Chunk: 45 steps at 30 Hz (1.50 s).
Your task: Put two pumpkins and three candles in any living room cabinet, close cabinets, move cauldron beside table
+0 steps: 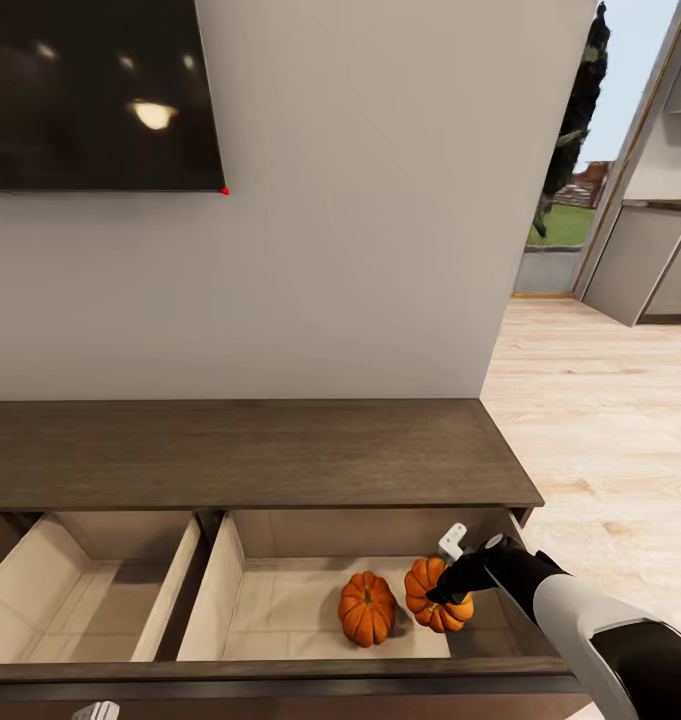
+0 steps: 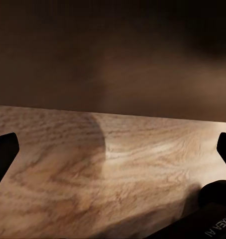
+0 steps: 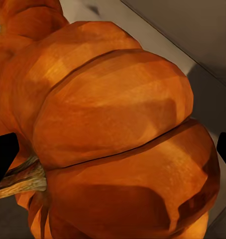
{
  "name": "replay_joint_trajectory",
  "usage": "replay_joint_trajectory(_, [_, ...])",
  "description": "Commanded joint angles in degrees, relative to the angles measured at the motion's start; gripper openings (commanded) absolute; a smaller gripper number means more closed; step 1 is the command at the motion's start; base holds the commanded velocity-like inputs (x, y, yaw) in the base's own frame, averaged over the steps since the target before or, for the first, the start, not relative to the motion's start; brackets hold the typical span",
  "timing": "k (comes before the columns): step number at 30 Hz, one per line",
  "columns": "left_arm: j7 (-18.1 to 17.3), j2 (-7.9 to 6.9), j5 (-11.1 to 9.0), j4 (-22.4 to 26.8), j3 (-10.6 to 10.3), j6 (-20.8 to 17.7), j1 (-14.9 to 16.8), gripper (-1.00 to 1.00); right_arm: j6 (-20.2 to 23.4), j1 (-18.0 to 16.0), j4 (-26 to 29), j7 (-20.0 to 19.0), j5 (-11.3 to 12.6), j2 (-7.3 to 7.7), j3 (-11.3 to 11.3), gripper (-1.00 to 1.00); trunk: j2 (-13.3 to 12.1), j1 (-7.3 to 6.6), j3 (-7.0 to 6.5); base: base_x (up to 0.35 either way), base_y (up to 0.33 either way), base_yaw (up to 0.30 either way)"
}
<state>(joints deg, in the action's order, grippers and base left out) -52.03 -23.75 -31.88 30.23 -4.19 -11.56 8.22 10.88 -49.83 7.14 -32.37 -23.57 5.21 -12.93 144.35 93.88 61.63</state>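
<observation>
Right gripper is open at a ribbed orange pumpkin inside the dark wooden cabinet's open drawer (second pumpkin beside); left fingers are standing apart, empty.

A home living room: wall-mounted TV above a low wooden cabinet.

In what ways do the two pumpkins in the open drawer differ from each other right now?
The left pumpkin lies free on the beige drawer floor, untouched; the right pumpkin is at the right tool, whose black fingers are around it. The left pumpkin shows its dark stem toward the camera; the right pumpkin's stem points sideways in the right wrist view. Both are orange, ribbed, of similar size, inside the same right-hand compartment of the cabinet.
</observation>
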Motion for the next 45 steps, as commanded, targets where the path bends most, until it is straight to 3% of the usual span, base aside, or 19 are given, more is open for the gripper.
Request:
replay_joint_trajectory(1, [0.03, -0.07, -0.54, 0.01, -0.2, -0.54, 0.04, 1.0, 0.42, 0.0, 0.13, -0.22, 0.31, 0.01, -0.43, -1.0, 0.02, -0.01, 0.05, 0.003, 0.0, 0.0])
replay_joint_trajectory(7, [0.14, -0.07, -0.54, 0.06, -0.2, -0.54, 0.04, 1.0, 0.38, 0.0, 0.07, -0.15, 0.2, -0.03, -0.43, -1.0, 0.02, -0.01, 0.05, 0.001, 0.0, 0.0])
replay_joint_trajectory(8, [0.11, -0.07, -0.54, 0.06, -0.2, -0.55, 0.04, 1.0, 0.39, 0.0, 0.08, -0.15, 0.2, -0.03, -0.43, 1.0, 0.02, -0.01, 0.05, 0.0, 0.0, 0.0])
replay_joint_trajectory(26, [-0.01, -0.07, -0.55, 0.01, -0.2, -0.57, 0.04, 1.0, 0.37, 0.0, 0.16, -0.79, 0.28, 0.06, -0.34, 1.0, 0.02, -0.01, 0.05, -0.001, 0.0, 0.0])
replay_joint_trajectory(38, [0.07, -0.07, -0.55, 0.01, -0.2, -0.56, 0.04, 1.0, 0.35, 0.0, 0.39, -1.21, 0.44, 0.23, -0.18, 1.0, 0.02, -0.01, 0.05, -0.136, 0.0, 0.0])
replay_joint_trajectory(45, [0.17, 0.0, -0.55, 0.01, -0.2, -0.57, 0.04, 1.0, 0.45, 0.0, 0.95, -7.57, 0.4, 0.61, 0.01, 1.0, 0.02, -0.01, 0.05, -0.005, 0.0, 0.0])
